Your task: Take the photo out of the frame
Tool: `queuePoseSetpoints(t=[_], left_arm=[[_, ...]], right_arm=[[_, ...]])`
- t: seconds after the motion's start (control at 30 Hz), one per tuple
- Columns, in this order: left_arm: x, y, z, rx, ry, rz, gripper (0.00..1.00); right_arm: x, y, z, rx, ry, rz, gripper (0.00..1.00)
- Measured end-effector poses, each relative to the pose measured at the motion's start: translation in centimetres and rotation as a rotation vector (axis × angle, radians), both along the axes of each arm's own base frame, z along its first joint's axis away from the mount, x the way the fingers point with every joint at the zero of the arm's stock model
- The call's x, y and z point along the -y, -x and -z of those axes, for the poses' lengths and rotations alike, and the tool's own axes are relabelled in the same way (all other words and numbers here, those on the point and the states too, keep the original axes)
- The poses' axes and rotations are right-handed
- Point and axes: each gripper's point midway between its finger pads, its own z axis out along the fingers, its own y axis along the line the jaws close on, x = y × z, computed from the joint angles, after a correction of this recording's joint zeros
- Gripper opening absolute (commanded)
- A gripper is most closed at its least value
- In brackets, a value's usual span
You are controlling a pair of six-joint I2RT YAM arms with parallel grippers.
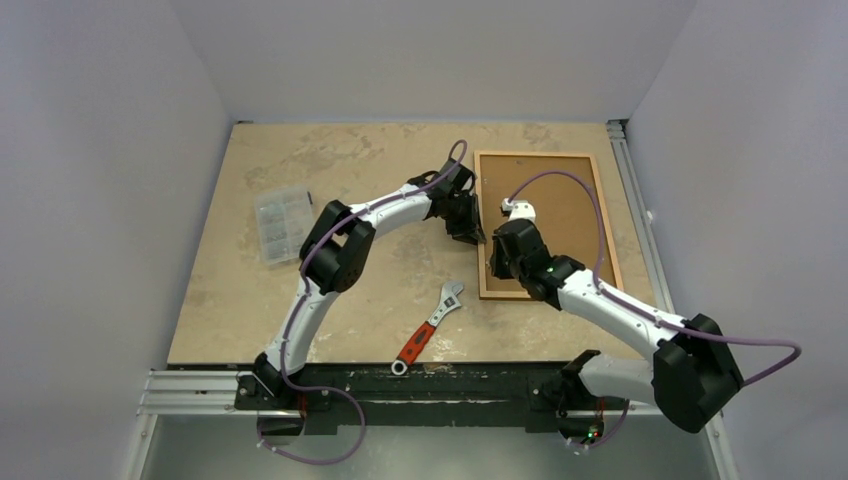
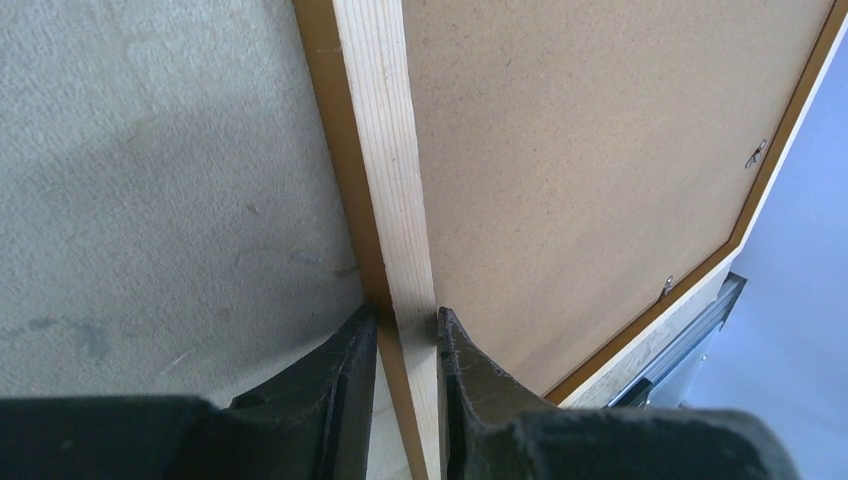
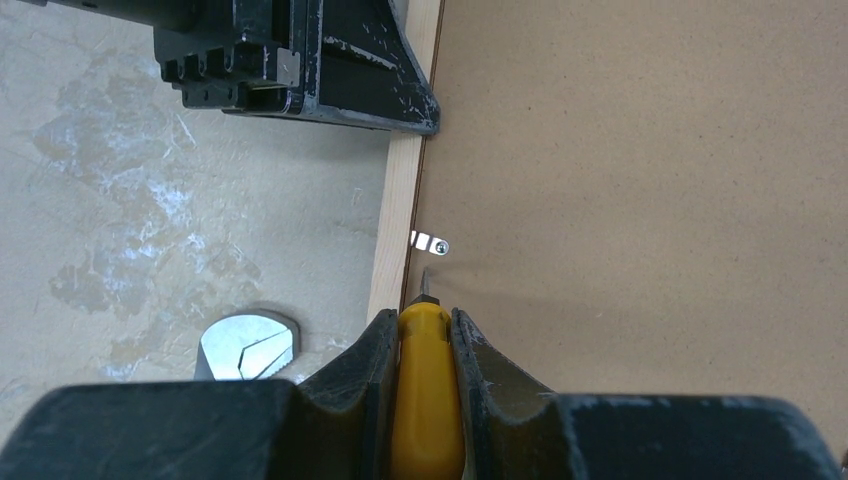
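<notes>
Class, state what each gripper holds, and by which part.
Left gripper clamps the frame by its side rail; right gripper grips a yellow-handled tool by the handle.

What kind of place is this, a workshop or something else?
Most likely a robotics lab test cell: blank white walls box in one tabletop, a left arm and right arm are bolted to a metal rail at its edge, and a wrench and a parts box lie out.

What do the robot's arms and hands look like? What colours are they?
The left arm and the right arm are white tubes with chunky black joints. A purple cable loops along each. A tiny green light glows on the right one. The left hand and right hand each have two wedge-shaped black fingers.
</notes>
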Motion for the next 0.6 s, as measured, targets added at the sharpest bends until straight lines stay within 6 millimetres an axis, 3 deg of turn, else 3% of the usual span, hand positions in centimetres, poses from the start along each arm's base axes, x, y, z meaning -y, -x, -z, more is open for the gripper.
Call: queuePoseSetpoints(t=[0.6], left_arm=[[0.0,0.0,0.0,-0.003,0.004,0.000,0.00]], right_arm=[[-0.3,-1.3,0.1,0.017,0.017,0.020,0.00]])
